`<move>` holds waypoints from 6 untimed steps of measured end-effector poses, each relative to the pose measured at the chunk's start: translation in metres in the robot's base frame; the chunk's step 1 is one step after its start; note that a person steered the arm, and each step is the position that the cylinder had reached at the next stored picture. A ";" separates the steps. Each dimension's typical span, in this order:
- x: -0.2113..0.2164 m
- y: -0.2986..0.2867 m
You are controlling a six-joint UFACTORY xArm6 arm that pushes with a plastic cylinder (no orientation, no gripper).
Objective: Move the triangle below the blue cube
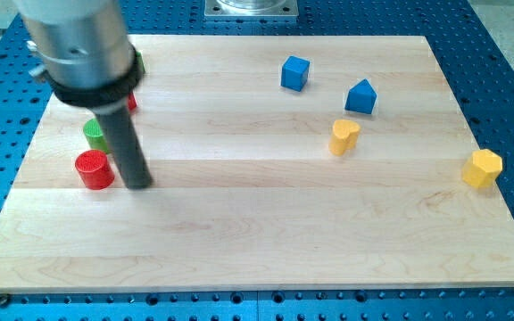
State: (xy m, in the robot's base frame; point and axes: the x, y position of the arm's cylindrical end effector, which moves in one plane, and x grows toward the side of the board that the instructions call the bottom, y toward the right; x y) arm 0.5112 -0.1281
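Dark rod upright, my tip point(138, 185) just right of red cylinder point(94, 169); no end effector jaws

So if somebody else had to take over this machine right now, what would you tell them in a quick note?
My tip rests on the board at the view's left, just right of the red cylinder, with a green block above it.
The blue triangle sits to the lower right of the blue cube, with a yellow heart-shaped block below it.
Done: nothing visible; the triangle is not below the cube.
Left: cross to the view's right and push the triangle leftward and down, under the cube.
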 end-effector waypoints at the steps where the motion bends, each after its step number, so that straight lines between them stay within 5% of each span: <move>1: 0.044 0.015; 6: 0.072 0.045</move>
State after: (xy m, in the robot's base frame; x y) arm 0.5836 -0.0827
